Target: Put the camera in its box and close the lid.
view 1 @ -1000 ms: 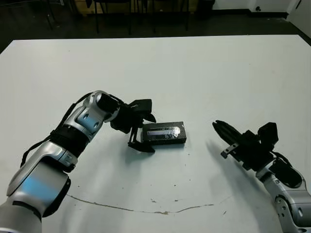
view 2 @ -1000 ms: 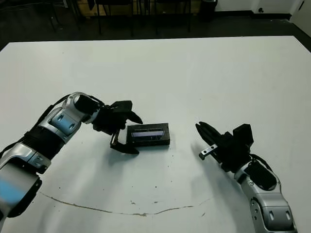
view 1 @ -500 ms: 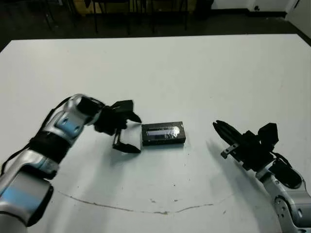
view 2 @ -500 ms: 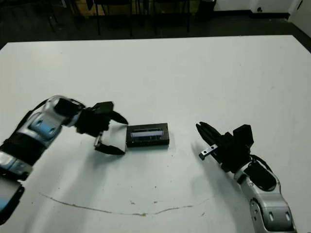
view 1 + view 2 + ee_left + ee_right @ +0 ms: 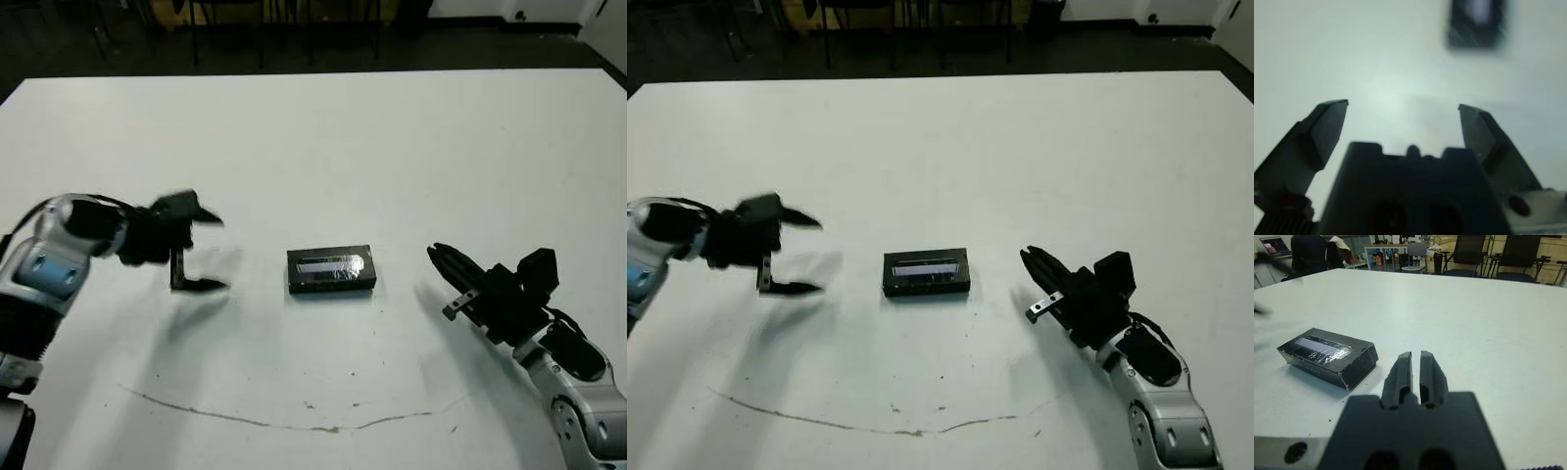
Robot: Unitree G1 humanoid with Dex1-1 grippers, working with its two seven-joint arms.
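Your lid (image 5: 331, 264) sits on the box (image 5: 1327, 363); left end effector (image 5: 193, 257) spread, right end effector (image 5: 453, 277) pressed together; a careless sweep could knock it.

Tabletop (image 5: 392, 147): matt white, smooth, with a thin brownish crack-like line and small specks at 6 o'clock. Lid (image 5: 1327, 347): black, wrapped in what looks like crinkled clear film, with a glossy silvery strip on top; sides duller. Left pincer (image 5: 1403, 129): matt black plastic fingers, blurred, so finish is hard to judge. Right pincer (image 5: 1415, 374): matt black, smooth, likely plastic. Arm shells (image 5: 578, 411): satin silver-grey, faint sheen, black joints.
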